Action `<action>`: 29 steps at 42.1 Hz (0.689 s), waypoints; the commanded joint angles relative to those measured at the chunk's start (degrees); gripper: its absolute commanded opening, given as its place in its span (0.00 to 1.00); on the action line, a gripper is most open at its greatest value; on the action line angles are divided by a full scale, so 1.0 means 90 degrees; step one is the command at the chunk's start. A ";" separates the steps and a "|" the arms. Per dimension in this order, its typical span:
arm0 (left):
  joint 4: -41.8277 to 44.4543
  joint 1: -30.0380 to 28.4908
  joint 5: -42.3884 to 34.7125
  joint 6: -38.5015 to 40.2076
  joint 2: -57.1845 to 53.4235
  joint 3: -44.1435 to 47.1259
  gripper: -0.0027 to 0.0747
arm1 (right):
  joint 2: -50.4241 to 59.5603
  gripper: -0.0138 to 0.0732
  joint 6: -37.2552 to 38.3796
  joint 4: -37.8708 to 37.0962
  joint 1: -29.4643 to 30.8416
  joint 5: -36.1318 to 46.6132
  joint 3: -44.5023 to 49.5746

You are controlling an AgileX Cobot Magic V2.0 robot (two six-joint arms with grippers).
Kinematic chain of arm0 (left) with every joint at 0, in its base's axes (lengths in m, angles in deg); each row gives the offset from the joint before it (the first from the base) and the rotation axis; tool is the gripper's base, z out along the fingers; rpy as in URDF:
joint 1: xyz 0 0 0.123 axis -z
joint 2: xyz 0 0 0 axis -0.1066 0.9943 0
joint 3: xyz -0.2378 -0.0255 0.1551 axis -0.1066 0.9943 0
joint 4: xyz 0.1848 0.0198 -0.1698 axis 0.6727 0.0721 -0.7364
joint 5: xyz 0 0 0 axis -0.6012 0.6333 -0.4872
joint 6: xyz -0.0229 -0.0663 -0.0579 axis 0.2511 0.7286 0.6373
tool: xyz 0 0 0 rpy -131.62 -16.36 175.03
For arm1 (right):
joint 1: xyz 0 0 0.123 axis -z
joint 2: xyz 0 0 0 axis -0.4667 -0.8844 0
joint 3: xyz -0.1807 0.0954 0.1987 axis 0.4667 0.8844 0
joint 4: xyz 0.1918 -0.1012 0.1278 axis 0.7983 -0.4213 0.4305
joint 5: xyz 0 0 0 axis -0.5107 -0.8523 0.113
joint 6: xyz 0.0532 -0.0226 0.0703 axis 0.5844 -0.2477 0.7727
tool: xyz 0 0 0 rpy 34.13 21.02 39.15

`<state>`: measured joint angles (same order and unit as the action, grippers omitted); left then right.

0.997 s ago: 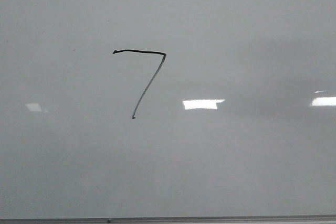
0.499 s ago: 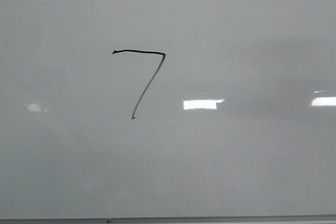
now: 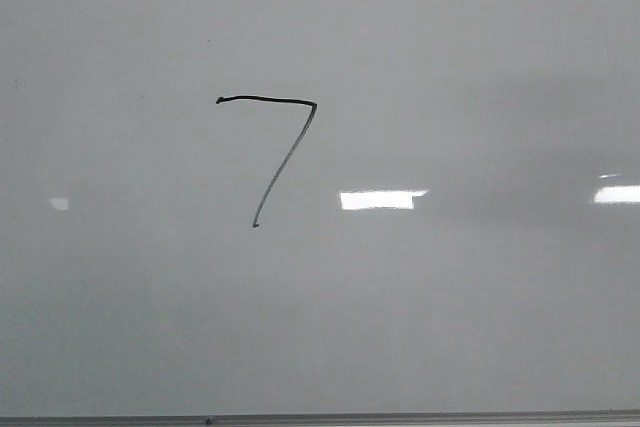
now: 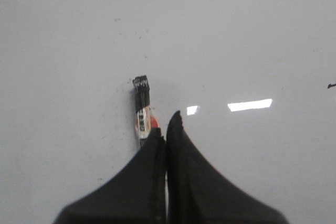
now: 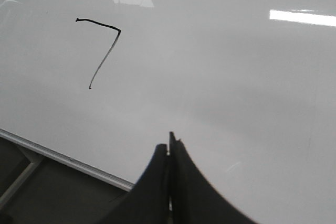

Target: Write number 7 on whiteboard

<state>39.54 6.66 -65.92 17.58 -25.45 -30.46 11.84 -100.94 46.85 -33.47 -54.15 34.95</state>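
Note:
The number 7 point(image 3: 284, 162) is a thin black marker line on the whiteboard point(image 3: 450, 327), left of centre in the front view. It also shows in the right wrist view point(image 5: 105, 57). No arm shows in the front view. My left gripper point(image 4: 167, 121) is shut, its jaws pressed together over the board. A marker point(image 4: 142, 111) with a black end and a white-orange body shows just beyond the left finger, its near end hidden behind that finger. My right gripper point(image 5: 167, 142) is shut and empty over the board, near its frame edge.
The board's thin grey frame edge point(image 3: 400, 415) runs along the bottom of the front view. In the right wrist view the frame edge point(image 5: 68, 160) borders a dark surface point(image 5: 52, 192). Bright glare patches point(image 3: 377, 200) lie on the board.
The 7 is unchanged. Only the glare patches on the board have shifted slightly.

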 commanded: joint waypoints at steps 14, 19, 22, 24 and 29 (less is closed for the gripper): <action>0.0228 0.0039 -0.0395 0.1032 -0.0105 0.0428 0.01 | -0.0027 0.08 -0.0021 0.0173 0.0038 0.0370 -0.0165; 0.0228 0.0027 -0.0395 0.1032 -0.0105 0.0428 0.01 | -0.0027 0.08 -0.0021 0.0173 0.0038 0.0370 -0.0165; 0.0228 0.0027 -0.0395 0.1032 -0.0105 0.0428 0.01 | -0.0027 0.08 -0.0021 0.0173 0.0038 0.0370 -0.0165; 0.0228 0.0027 -0.0395 0.1032 -0.0105 0.0428 0.01 | -0.0027 0.08 -0.0021 0.0173 0.0038 0.0370 -0.0165; 0.0228 0.0027 -0.0395 0.1032 -0.0105 0.0428 0.01 | -0.0027 0.08 -0.0021 0.0173 0.0038 0.0370 -0.0165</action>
<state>41.64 6.79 -65.25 26.30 -25.45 -27.00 11.84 -100.94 46.85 -33.47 -54.15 34.95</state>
